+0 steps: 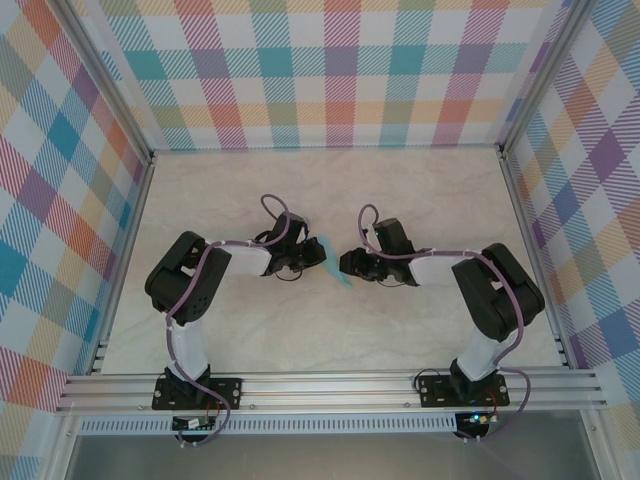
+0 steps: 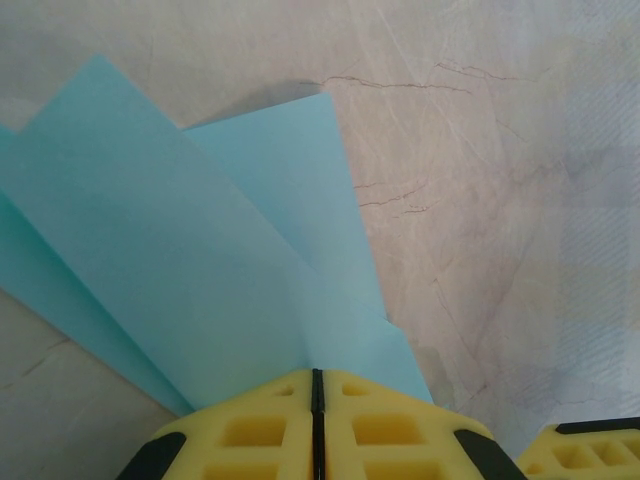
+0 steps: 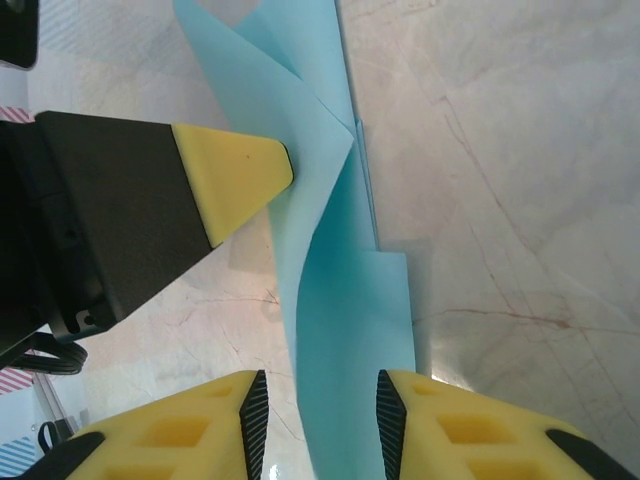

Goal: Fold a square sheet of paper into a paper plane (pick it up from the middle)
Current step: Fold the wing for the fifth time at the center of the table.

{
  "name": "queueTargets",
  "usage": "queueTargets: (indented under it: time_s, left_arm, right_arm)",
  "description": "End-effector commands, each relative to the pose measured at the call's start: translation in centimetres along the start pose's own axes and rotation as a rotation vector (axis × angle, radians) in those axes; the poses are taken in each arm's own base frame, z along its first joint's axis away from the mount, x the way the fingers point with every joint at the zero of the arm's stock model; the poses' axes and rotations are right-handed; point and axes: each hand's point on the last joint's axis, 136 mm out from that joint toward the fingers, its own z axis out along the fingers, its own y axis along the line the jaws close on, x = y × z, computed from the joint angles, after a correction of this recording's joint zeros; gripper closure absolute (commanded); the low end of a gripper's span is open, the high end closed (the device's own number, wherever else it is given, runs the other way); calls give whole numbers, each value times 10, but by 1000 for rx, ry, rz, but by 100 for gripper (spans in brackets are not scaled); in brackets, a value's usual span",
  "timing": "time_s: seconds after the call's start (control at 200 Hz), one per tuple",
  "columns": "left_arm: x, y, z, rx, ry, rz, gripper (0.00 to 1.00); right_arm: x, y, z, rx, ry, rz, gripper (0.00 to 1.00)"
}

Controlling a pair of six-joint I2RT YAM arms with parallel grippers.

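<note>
Top external: left hand [image 1: 303, 257] and right hand [image 1: 352, 266] meet nose to nose at mid-surface. The sheet of paper [image 1: 331, 263] shows as a thin turquoise sliver between them, partly folded and lifted at the left hand's end. State of either hand not readable from here.

Left wrist: left hand [image 2: 315, 398] clenched, yellow fingers [image 2: 250, 430] pressed together on the sheet's near edge. Sheet [image 2: 200, 260] fans away from the grip in overlapping layers with sharp edges and corners. It is a folded stack, not a flat square.

Right wrist: right hand [image 3: 320, 415] has its jaws apart. The folded strip [image 3: 345, 330] runs between them with a gap on one side, so it is not pinched. The left hand's tip [image 3: 235, 175] nips the strip further up.

Handling (judgement): very light, thin and limp. It buckles and curves between supports, as the strip's bend shows. It creases easily and is likely to slide on a smooth top. Best taken on the layered fold line near the middle, where the stack is stiffest. A single-ply corner would flop.

Surface [image 1: 420, 200]: pale marbled top with fine veins, smooth. Enclosure: pastel plaid walls [image 1: 330, 70], aluminium rail frame [image 1: 330, 385] along the near edge.
</note>
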Motion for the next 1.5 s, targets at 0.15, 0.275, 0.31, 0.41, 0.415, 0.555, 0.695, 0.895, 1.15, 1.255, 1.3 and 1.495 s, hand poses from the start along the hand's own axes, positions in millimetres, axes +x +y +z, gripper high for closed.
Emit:
queueTargets:
  time_s: [0.15, 0.275, 0.31, 0.41, 0.415, 0.555, 0.695, 0.895, 1.15, 1.255, 1.3, 1.495]
  left_arm:
    - [20, 23, 12, -65, 64, -32, 90]
    - [20, 23, 12, -65, 63, -35, 90]
    - [20, 23, 12, -65, 64, -36, 90]
    - [20, 23, 12, -64, 63, -37, 90]
    - [20, 23, 12, -65, 63, -38, 90]
    - [20, 22, 12, -63, 64, -38, 90]
    - [20, 22, 12, -62, 63, -42, 90]
    - [20, 21, 12, -59, 63, -44, 90]
    - [18, 18, 11, -51, 59, -42, 90]
    - [16, 16, 10, -48, 55, -39, 90]
    - [15, 14, 8, -44, 51, -36, 90]
    - [6, 4, 3, -36, 33, -11, 89]
  right_arm:
    - [-5, 7, 3, 20, 24, -65, 63]
    - [-3, 5, 10, 35, 46, -68, 63]
    - [-3, 5, 12, 38, 50, -69, 63]
    - [0, 4, 16, 39, 65, -72, 64]
    - [0, 4, 16, 39, 66, -72, 64]
    - [5, 6, 23, 47, 94, -93, 65]
    - [7, 2, 29, 72, 111, -98, 67]
    - [10, -3, 34, 94, 127, -108, 72]
    - [13, -2, 37, 75, 136, -105, 87]
    - [13, 0, 37, 54, 133, -98, 91]
    - [13, 1, 37, 46, 131, -90, 92]
    - [12, -1, 35, -8, 122, -41, 100]
